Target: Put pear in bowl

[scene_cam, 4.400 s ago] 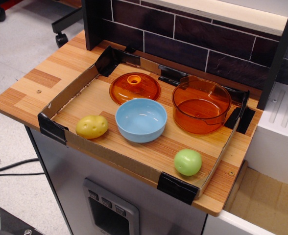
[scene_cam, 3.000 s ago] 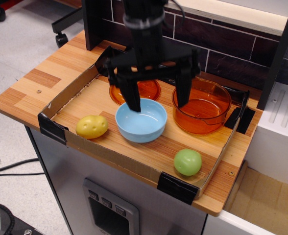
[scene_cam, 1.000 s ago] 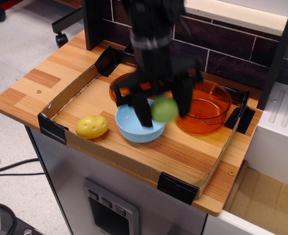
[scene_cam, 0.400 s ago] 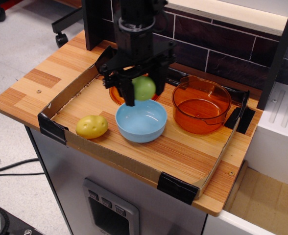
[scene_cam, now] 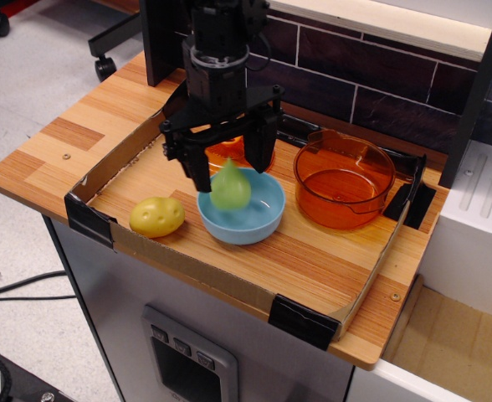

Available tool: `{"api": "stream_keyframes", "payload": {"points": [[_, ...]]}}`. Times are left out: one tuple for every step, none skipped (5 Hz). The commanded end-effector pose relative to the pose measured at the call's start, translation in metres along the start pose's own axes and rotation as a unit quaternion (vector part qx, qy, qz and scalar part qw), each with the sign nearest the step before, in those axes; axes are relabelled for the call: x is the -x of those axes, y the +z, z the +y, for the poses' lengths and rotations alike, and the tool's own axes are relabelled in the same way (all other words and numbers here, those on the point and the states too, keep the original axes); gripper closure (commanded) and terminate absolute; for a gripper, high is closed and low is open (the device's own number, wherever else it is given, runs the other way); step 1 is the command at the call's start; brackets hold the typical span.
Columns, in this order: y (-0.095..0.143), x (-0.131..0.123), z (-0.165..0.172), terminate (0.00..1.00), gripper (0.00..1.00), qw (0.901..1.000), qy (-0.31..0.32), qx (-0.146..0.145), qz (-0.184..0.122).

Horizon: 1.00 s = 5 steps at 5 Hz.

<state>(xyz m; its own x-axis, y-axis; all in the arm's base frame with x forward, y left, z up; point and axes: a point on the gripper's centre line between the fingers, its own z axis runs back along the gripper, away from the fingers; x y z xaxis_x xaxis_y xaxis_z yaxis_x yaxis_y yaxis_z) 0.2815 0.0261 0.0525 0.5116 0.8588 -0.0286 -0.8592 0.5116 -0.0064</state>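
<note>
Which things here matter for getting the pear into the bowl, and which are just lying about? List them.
Job: pear, bowl, gripper above the bowl.

Lying about: yellow potato, orange pot, orange lid partly hidden behind the gripper.

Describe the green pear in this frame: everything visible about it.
The small, smooth, light-green plastic pear looks teardrop-shaped, tapered tip up. It sits over the left part of the round light-blue plastic bowl, just below the black gripper, whose fingers stand apart on either side. Whether it is resting in the bowl or falling cannot be told.

Smooth plastic pear (scene_cam: 230,188), glossy bowl (scene_cam: 263,219), wood-grain tray (scene_cam: 313,260)
</note>
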Motion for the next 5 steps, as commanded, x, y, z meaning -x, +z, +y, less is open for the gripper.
{"api": "stream_keyframes", "payload": {"points": [[0.062,0.01,0.004,0.0,0.0,0.9943,-0.029,0.102,0.014],[0.09,0.016,0.009,0.0,0.0,0.993,-0.034,0.113,0.012],[0.09,0.016,0.009,0.0,0.0,0.993,-0.034,0.113,0.012],[0.09,0.016,0.009,0.0,0.0,0.993,-0.034,0.113,0.012],[0.09,0.016,0.009,1.0,0.0,0.993,-0.034,0.113,0.012]]}}
